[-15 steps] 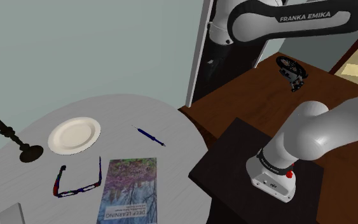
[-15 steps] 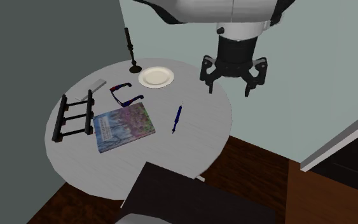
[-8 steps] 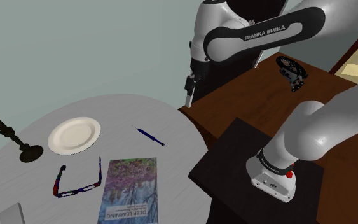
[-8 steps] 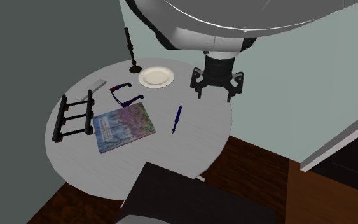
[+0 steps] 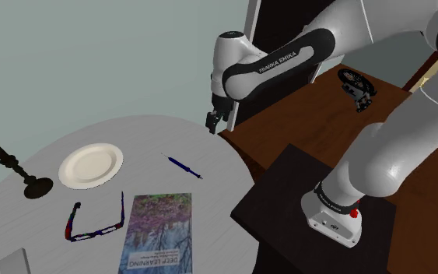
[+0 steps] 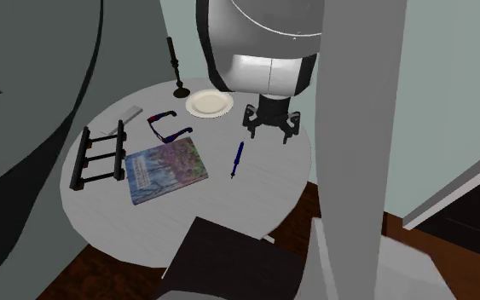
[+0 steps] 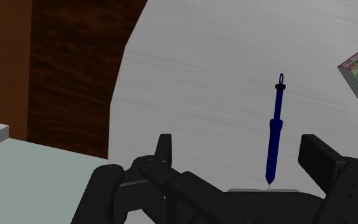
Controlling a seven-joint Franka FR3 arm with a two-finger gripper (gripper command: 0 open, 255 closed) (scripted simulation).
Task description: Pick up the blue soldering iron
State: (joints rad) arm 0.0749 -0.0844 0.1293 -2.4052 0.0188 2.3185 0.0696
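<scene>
1. Since the earlier frames the all-black two-finger gripper [image 6: 270, 128] has come lower and nearer the slim blue soldering iron [image 6: 238, 159]. It now hangs above the table's edge, still well short of the iron and high above it and not touching it.
2. That soldering iron [image 5: 184, 166] lies flat on the round pale grey table [image 5: 155, 132], unmoved, between the table's rim and the book.
3. In the wrist view the gripper [image 7: 238, 149] has its fingers [image 7: 165, 145] spread wide with nothing between them. The iron [image 7: 274, 130] lies on the table beyond them, closer to one finger.
4. Beside the iron lies a flat book with a flowery purple-green cover [image 6: 166, 170].
5. Farther off sit a round cream plate [image 5: 91, 165] and dark-framed glasses [image 5: 92, 222].
6. A black candlestick [image 5: 11, 165] stands at the table's far rim.
7. In the second exterior view a black ladder-like rack [image 6: 100, 156] rests past the book.
</scene>
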